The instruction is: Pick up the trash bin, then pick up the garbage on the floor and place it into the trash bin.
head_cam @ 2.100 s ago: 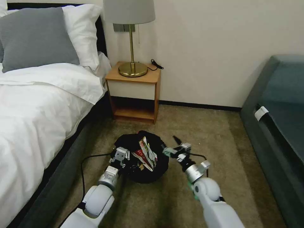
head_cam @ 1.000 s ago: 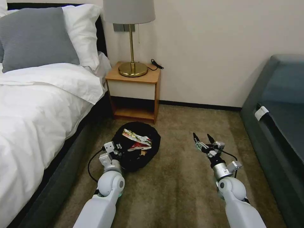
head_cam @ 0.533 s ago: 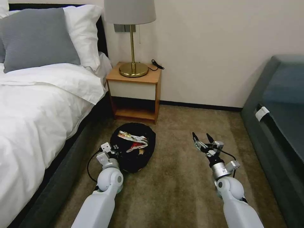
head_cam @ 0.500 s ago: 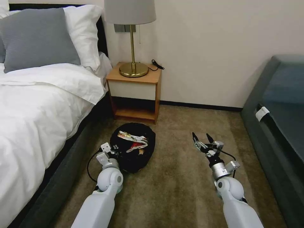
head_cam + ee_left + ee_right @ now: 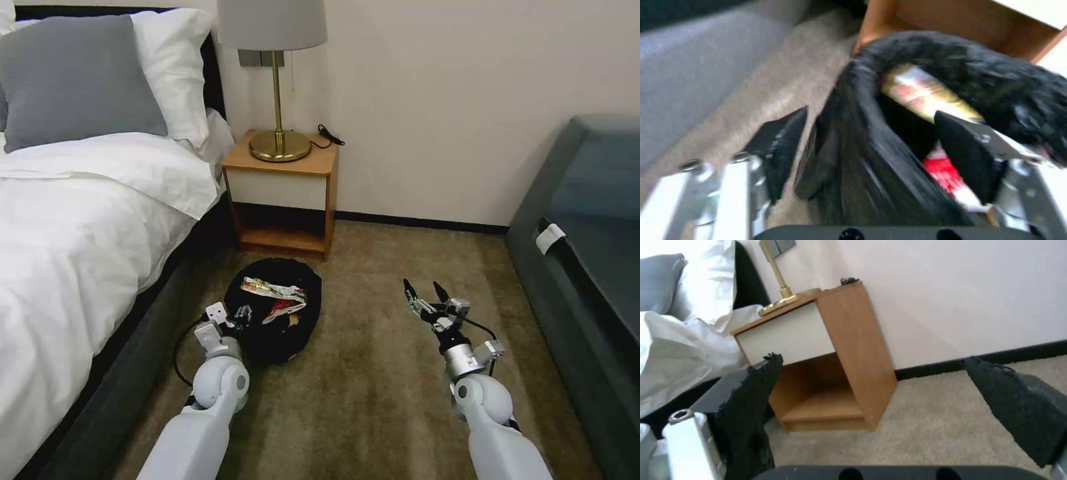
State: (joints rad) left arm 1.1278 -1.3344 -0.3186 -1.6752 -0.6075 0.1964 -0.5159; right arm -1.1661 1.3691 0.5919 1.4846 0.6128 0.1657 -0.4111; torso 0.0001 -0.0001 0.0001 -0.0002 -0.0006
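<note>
Black wrinkled plastic is lining the trash bin (image 5: 273, 320), which is sitting on the carpet (image 5: 373, 400) just in front of the bedside stand (image 5: 283, 197) and close beside the bed (image 5: 73, 233). Garbage is lying inside it: a red-white snack packet (image 5: 277, 300) is resting across the top of the opening, its long axis running roughly sideways across the bin. The left claw (image 5: 230, 320) is sitting right at the bin's rim on the bed side; in the left wrist view its fingers (image 5: 782, 140) are straddling the bag-covered rim, one outside and one inside, spread and seemingly not pinching it. The right claw (image 5: 423, 295) is hovering over bare carpet well apart from the bin, on the side away from the bed, its fingers spread wide and carrying nothing. No litter is showing on the carpet around the bin. The left arm is clearly the nearer one, with the bin lying directly ahead of its claw.
</note>
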